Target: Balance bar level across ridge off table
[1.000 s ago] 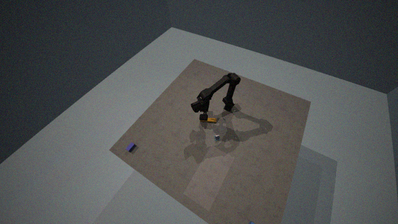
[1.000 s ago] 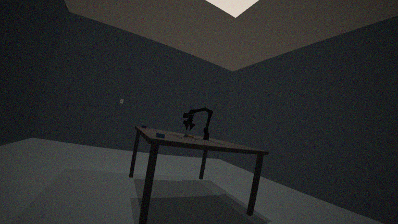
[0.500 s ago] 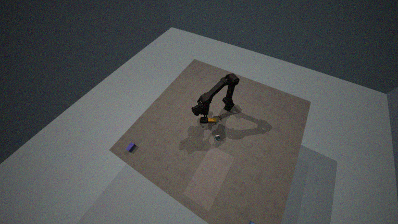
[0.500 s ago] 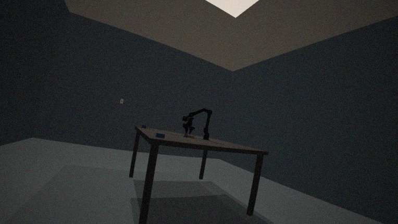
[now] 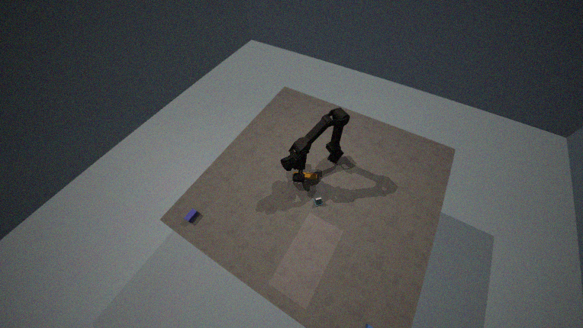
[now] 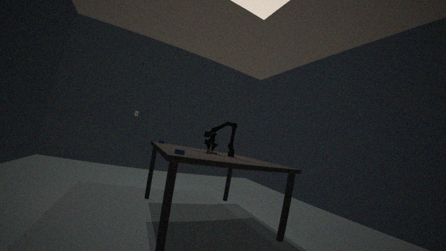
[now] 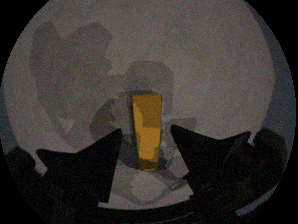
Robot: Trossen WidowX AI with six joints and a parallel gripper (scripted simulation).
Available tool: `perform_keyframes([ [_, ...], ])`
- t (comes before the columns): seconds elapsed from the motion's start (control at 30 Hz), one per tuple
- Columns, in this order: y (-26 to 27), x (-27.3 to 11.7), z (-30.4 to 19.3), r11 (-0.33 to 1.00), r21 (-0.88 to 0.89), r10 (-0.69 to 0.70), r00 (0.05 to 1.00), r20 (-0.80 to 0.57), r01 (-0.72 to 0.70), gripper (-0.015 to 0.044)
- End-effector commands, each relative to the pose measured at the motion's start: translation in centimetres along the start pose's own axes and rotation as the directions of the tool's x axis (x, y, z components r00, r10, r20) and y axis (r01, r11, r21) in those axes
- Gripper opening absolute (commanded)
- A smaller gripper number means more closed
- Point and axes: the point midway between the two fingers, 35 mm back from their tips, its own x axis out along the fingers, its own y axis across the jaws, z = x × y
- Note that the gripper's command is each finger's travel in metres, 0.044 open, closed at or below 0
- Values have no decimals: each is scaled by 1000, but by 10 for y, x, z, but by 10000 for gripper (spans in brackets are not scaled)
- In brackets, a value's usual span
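The orange bar (image 5: 311,175) (image 6: 213,153) (image 7: 148,125) lies flat on the table, partly covered by my gripper in the top view. My gripper (image 5: 303,183) (image 6: 211,149) (image 7: 146,129) points down over the bar and is open. In the wrist view the bar shows between the two spread fingers, lengthwise, with a gap on each side. A small teal block with a pale top (image 5: 318,201), which looks like the ridge, stands on the table a little apart from the bar. I cannot make out the ridge in the wrist view.
A purple-blue block (image 5: 191,215) lies near the table's left corner in the top view. A blue thing (image 5: 368,326) is cut off at the bottom. The exterior view shows a blue block (image 6: 179,152) near a corner. A pale rectangular patch (image 5: 305,260) marks the table.
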Motion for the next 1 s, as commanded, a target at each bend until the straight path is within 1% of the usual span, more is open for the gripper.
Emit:
perform_keyframes([
  [0.0,-1,9,-1,1000,-4,-8,1000,-3,8,315],
  [0.13,-2,14,-1,1000,-4,-9,1000,-3,9,315],
  [0.67,-2,15,-1,1000,-4,-9,1000,-3,9,315],
  [0.9,-1,14,-1,1000,0,-5,1000,-6,5,131],
  [0.97,-1,14,-1,1000,0,-5,1000,-6,5,118],
])
